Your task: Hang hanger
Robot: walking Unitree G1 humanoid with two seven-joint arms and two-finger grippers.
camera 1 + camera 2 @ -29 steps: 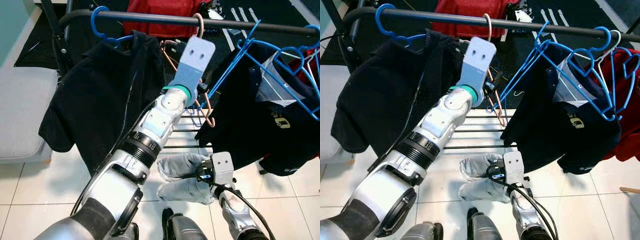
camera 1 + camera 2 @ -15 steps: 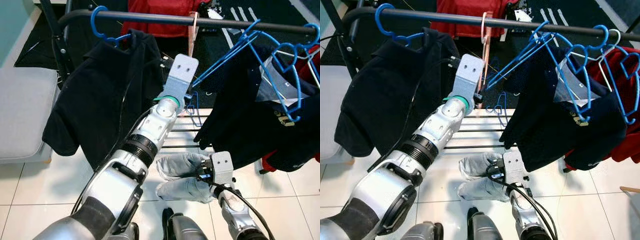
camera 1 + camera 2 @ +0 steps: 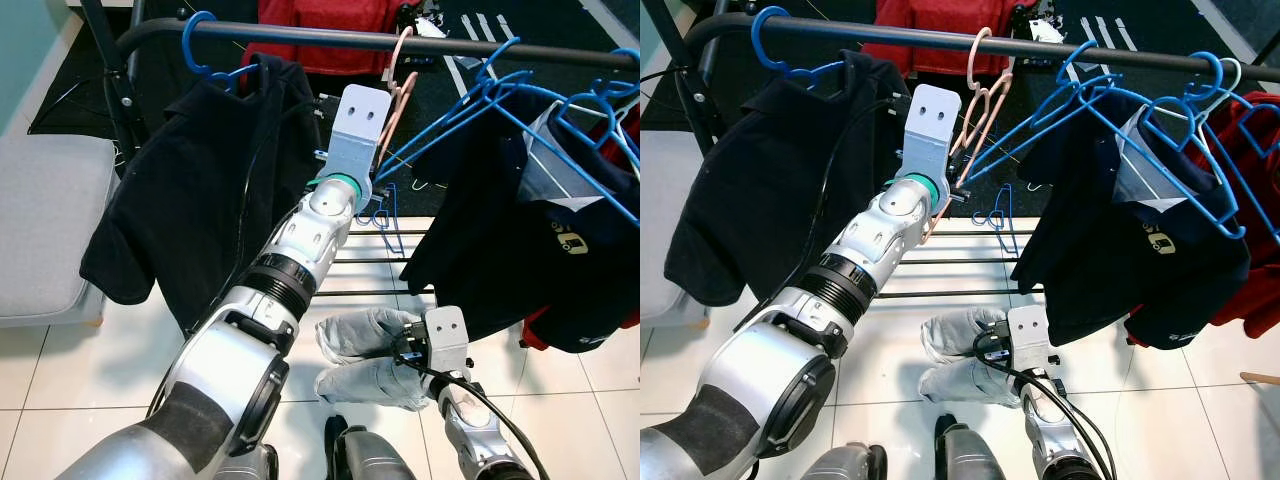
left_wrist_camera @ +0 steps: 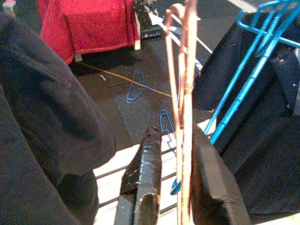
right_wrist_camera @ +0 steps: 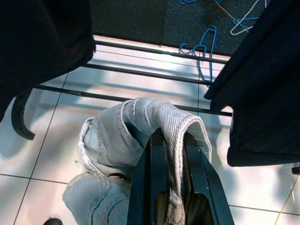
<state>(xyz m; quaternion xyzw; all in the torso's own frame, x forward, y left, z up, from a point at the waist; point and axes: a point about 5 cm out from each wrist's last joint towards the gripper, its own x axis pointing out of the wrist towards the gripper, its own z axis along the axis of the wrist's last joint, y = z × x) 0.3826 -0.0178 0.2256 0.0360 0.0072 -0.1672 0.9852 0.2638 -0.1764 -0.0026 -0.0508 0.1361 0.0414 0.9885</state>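
The left end effector [image 4: 171,197] is raised toward the rail [image 3: 940,38], its two black fingers [image 4: 147,176] open around the pink hanger [image 4: 183,93], whose thin wire runs up between them. The left arm reaches up and forward from the lower left, elbow low, wrist plate tilted up just under the rail. The pink hanger's hook [image 3: 978,42] sits over the rail, between the black shirt and the blue hangers, and its body slants down to the wrist.

The right end effector [image 5: 171,154] hangs low near the floor, clenched on a fold of grey cloth [image 5: 140,126]; the rest of that cloth lies bunched on the white tiles [image 3: 60,370].

Just beside the left wrist, on the robot's left, a black shirt [image 3: 770,170] hangs from a blue hanger [image 3: 775,45]. On the other side a cluster of empty blue hangers [image 3: 1090,95] slants close to the pink one, and next to them hangs a navy shirt [image 3: 1120,240] with something red [image 3: 1265,230] behind it. Red fabric [image 3: 320,30] lies beyond the rail. A few blue hangers [image 4: 136,86] lie on the dark floor below, beside the rack's lower bars [image 5: 140,70]. A grey cushion [image 3: 40,230] is at far left.
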